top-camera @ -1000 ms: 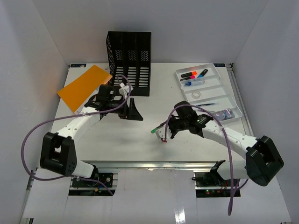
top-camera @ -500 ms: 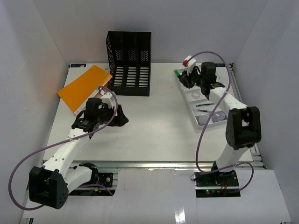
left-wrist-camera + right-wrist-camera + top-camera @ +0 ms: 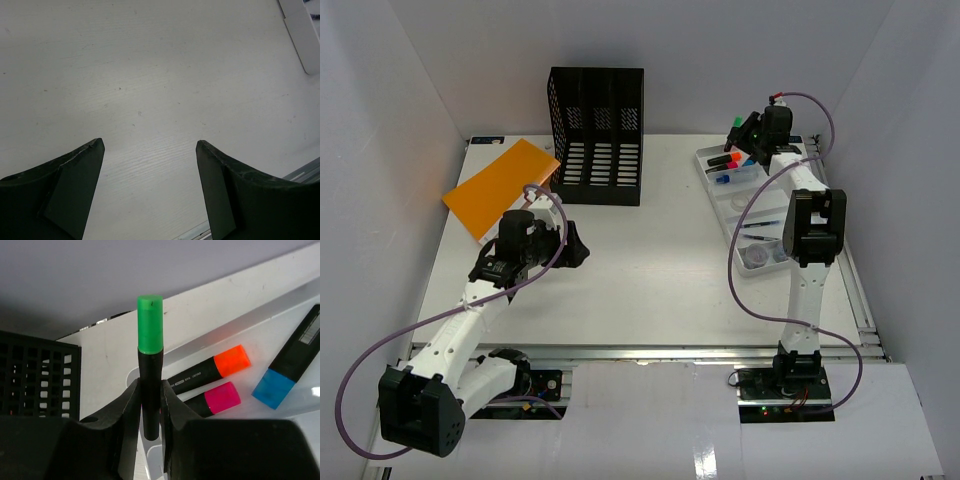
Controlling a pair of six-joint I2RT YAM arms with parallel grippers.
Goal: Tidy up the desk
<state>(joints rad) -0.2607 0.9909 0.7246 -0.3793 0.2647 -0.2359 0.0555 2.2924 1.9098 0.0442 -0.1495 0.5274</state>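
White walls enclose flat white surface (image 3: 650, 290); metal rail seen along 6 o'clock edge. Black file holder (image 3: 597, 135) at 12 o'clock, orange folder (image 3: 500, 185) at 10. Step judged: green highlighter (image 3: 149, 325) gripped upright by right pincer (image 3: 150, 390) above compartmented tray (image 3: 728, 200) at 2 o'clock. Next called for: lowering beside orange highlighter (image 3: 220, 367), then release. Left pincer (image 3: 149, 150) spread wide, nothing held.

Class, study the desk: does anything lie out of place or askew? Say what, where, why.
The orange folder lies at the far left corner of the desk, turned askew to its edges, beside the black file rack rather than in it. The green highlighter is in the right gripper, not the tray.
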